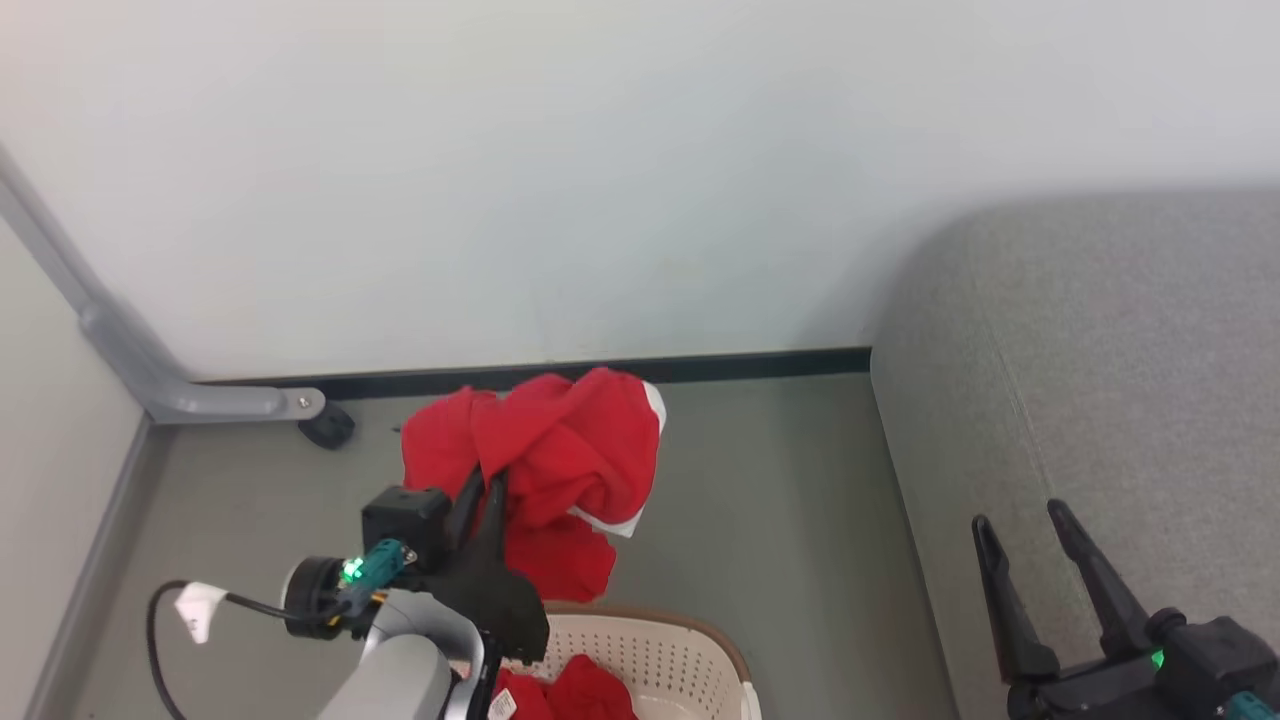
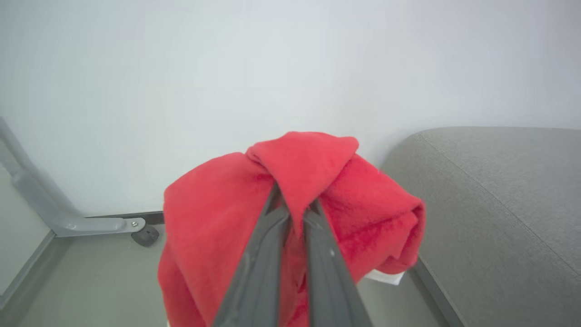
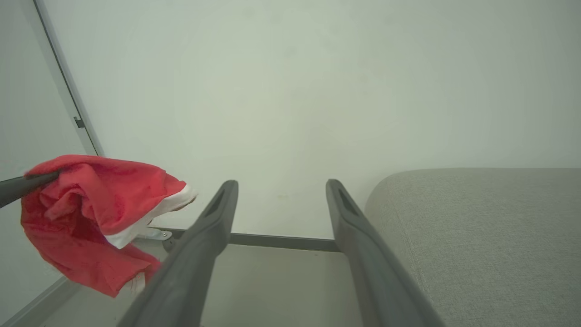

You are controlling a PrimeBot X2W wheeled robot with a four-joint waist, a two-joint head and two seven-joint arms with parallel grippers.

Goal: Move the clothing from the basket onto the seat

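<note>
seen from the head: the basket [image 1: 690, 640] sits on the floor [image 1: 780, 520] at six o'clock, with some clothing [image 1: 585, 695] inside it. beyond it, toward twelve o'clock, another garment [image 1: 570, 450] hangs off the floor, pinched in the left gripper [image 1: 485, 480]. the seat [image 1: 1100, 400] lies at three o'clock, apart from that garment. the right gripper [image 1: 1018, 514] is over the seat at five o'clock, fingers spread. a wheeled frame leg [image 1: 210, 400] lies at nine o'clock by the wall [image 1: 600, 150].

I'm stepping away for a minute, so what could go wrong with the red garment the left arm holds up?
The left gripper pinches just one fold of the red garment near its fingertips; the hanging bulk could slide out onto the floor short of the seat. Swinging across, loose cloth might snag the open right gripper by the seat's edge.
</note>
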